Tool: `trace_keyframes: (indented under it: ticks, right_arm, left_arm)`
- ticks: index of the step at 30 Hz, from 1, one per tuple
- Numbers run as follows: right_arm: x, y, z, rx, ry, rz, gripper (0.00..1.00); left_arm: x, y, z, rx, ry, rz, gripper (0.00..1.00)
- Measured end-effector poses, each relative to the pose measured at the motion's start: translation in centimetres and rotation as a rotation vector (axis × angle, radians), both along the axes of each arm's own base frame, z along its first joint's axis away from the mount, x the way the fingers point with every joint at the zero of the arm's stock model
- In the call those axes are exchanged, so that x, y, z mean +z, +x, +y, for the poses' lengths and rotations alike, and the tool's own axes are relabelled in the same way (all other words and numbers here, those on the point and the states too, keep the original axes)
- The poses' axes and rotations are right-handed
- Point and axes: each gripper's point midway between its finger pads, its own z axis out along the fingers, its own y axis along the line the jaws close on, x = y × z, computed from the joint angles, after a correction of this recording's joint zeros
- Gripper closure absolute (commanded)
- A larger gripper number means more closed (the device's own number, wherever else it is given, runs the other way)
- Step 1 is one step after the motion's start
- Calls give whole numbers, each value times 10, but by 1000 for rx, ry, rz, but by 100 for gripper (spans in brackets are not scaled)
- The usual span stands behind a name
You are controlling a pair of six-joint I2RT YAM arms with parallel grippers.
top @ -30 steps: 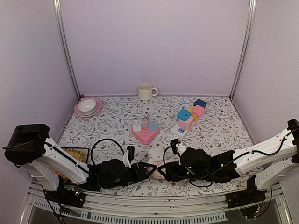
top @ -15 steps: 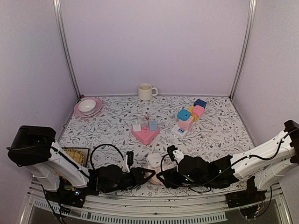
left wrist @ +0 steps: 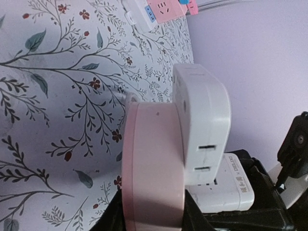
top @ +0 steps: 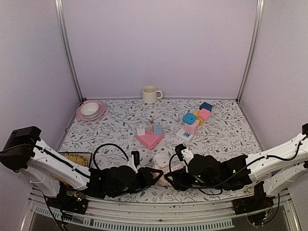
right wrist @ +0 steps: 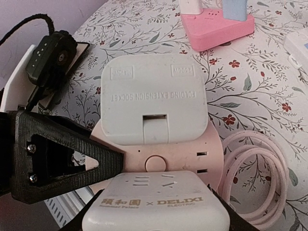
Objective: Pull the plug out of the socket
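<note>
1. Close to the near edge of the table (top: 231, 134), in the middle, between the two arms: a round pink socket (right wrist: 159, 161).
2. Squeezing the socket from both sides: the left gripper (top: 153, 174), reaching in from the left.
3. Stuck on the socket's flat face: a white plug (right wrist: 154, 211) with writing on it, and right beside it a bigger white block (right wrist: 154, 98).
4. Clamped on the plug: the right gripper (top: 170, 176), reaching in from the right. Plug and socket touching.
5. Just right of the socket: a looped pink cord (right wrist: 255, 178).
6. Farther back and well apart: a pink strip (top: 150, 138), a stack of coloured blocks (top: 195, 120), a mug (top: 150, 94) by the far wall, and a bowl (top: 90, 109) on a plate (top: 98, 114) at the far left.
</note>
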Motion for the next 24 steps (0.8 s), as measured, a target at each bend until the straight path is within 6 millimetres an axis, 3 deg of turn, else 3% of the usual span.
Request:
trace_keyframes:
  ticks: [9,15,19,23,24]
  right_arm:
    - [30,15,-26,-1,70,13,77]
    - [34,9,-40,32,107,30,78]
    - [23,5,-38,39,73,36,80]
    - [22,-1,-19,57,34,25,80]
    - [23,-2,-13,61,33,22,80]
  left_arm:
    - [28,11,-19,26,33,-69,100]
    - [32,5,-32,-4,26,-75,100]
    - [22,5,-33,-11,67,-76,100]
    - [-31,8,-7,7,267,-66,100]
    - [-32,8,-7,10,269,-63,100]
